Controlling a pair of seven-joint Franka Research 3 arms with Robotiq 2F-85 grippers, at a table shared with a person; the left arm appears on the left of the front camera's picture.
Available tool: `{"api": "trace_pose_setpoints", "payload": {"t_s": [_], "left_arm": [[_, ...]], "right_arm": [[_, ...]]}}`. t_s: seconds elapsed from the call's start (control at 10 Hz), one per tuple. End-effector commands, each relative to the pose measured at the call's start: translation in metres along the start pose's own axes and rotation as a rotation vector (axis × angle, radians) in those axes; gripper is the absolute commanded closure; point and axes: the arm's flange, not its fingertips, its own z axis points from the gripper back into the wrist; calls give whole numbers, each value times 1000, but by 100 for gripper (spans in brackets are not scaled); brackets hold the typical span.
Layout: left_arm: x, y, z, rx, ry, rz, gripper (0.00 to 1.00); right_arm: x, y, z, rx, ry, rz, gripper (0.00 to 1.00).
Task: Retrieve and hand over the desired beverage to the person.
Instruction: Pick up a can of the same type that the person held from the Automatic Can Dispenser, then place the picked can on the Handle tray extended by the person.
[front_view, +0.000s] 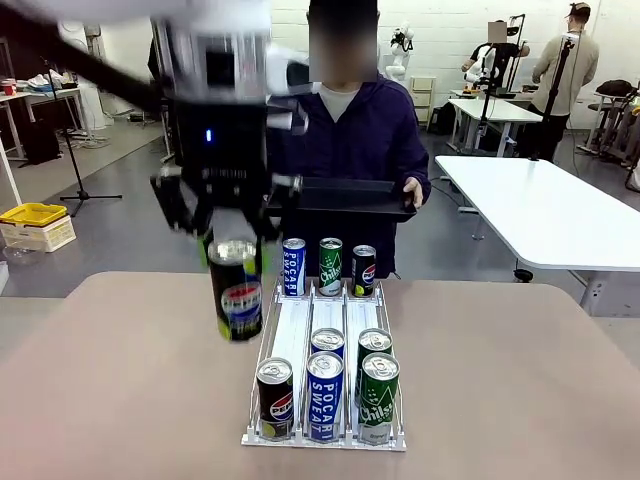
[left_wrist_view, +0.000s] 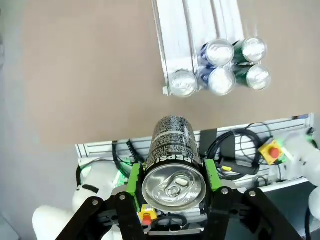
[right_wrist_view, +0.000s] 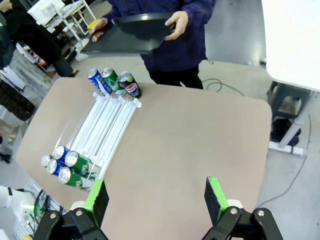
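Black Pepsi can (front_view: 238, 300) hangs clear of the rack (front_view: 291, 335), clamped in the left gripper (front_view: 232, 236). The right gripper (right_wrist_view: 157, 200) gapes empty. Judging by this, delivery onto the person's (front_view: 365, 130) tray (front_view: 350, 197) is left to do.

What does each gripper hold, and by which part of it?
The left gripper holds a Pepsi can by its two sides, near the top end. The right gripper is open and holds nothing.
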Motion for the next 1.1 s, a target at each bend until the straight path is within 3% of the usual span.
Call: {"api": "trace_pose_setpoints", "payload": {"t_s": [0.0,0.4,1.0], "left_arm": [[48,-23,21,-12,-38,-15,100],[130,-41,34,-55,-44,-31,100],[141,-37,14,-75,-25,-45,100]], "right_arm": [[0,-2,-2,28,-5,2,0],[0,-2,-2,28,-5,2,0],[0,-2,-2,28,-5,2,0]]}}
